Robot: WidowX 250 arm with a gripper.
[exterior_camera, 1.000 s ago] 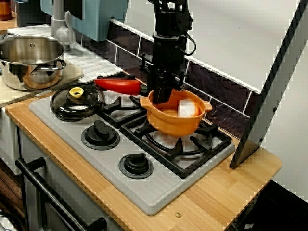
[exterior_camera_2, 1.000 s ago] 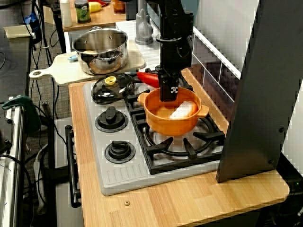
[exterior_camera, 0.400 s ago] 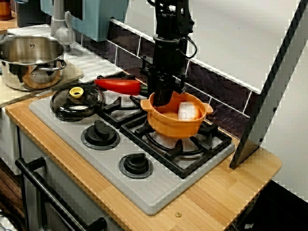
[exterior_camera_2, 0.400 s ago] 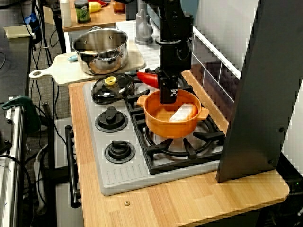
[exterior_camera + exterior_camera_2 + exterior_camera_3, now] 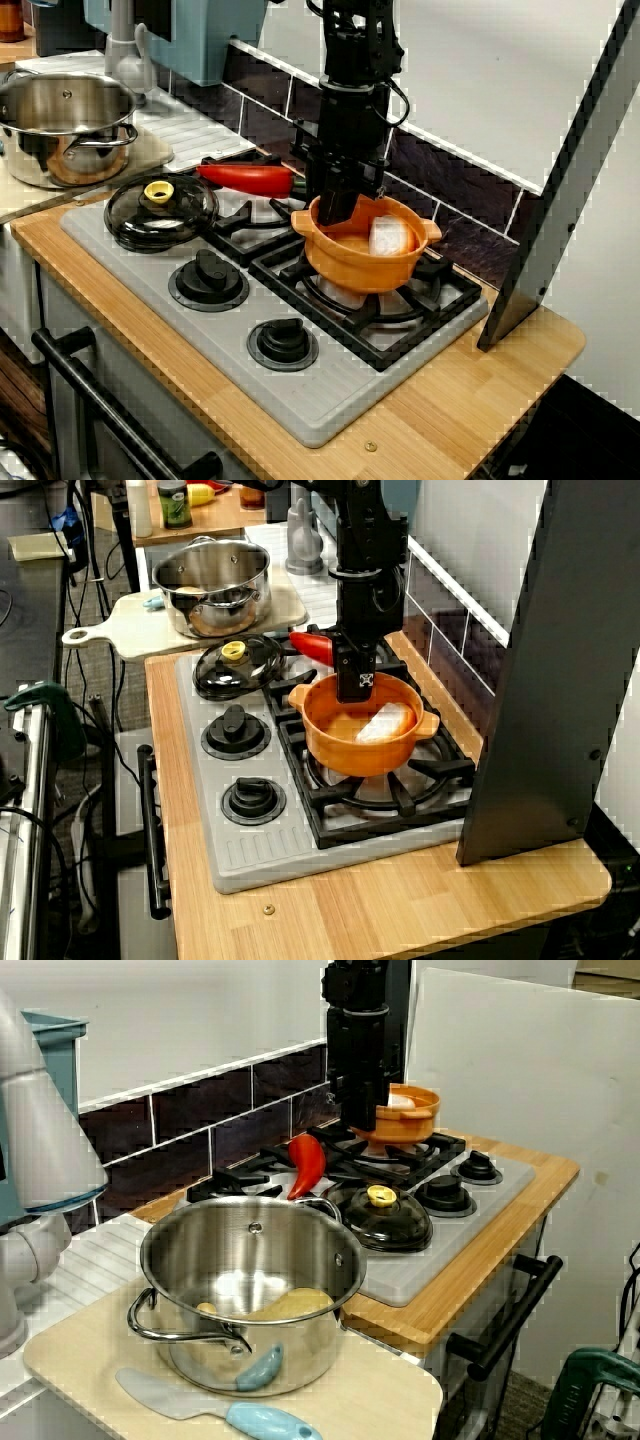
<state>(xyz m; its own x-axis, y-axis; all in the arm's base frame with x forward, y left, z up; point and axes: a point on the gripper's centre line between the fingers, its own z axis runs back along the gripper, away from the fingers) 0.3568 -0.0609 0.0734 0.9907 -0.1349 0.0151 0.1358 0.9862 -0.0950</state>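
Over the stove's right-hand burner grate (image 5: 442, 288), the gripper (image 5: 335, 205) pinches the orange pot (image 5: 362, 262) by its rim at ten o'clock. A white block (image 5: 390, 237) lies inside the pot. Toward nine o'clock lie a red pepper (image 5: 245, 178) and, farther out, a glass lid (image 5: 160, 212).

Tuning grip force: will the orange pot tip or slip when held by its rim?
Probably light: the pot looks like thin plastic. Likely to tilt, since the jaws pinch only its rim on one side, off-centre. The white block inside seems loose and may slide, shifting weight.
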